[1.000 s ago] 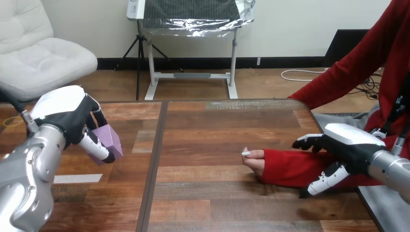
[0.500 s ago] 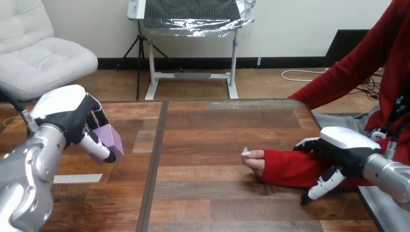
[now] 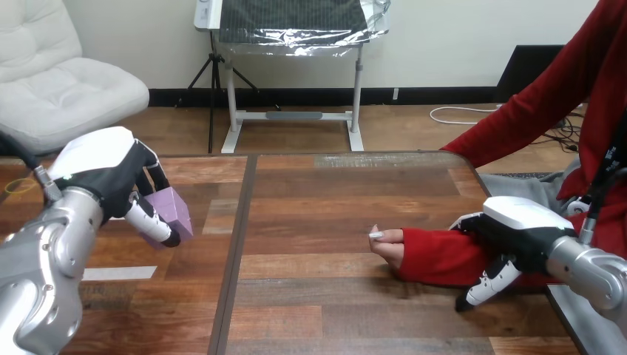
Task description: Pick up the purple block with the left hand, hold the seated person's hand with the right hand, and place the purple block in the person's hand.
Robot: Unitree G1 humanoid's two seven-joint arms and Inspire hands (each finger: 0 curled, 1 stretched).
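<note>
Table: the wooden table [image 3: 333, 310] has the person's hand [image 3: 390, 244] lying on it right of centre, loosely curled.
Block: the block [image 3: 174, 211] is at the table's left, clamped between the fingers and thumb of your left hand [image 3: 103, 174], and looks lifted off the wood.
Left change: your left hand has edged slightly toward the centre and is well apart from the person's hand.
Right change: your right hand [image 3: 521, 222] has slid along the red sleeve [image 3: 436, 255] and sunk lower over the forearm. It has not closed yet.
Meaning: the pick-up looks done and the hold looks unfinished, and it sits at the forearm rather than the hand. Settle it before bringing the block across.
</note>
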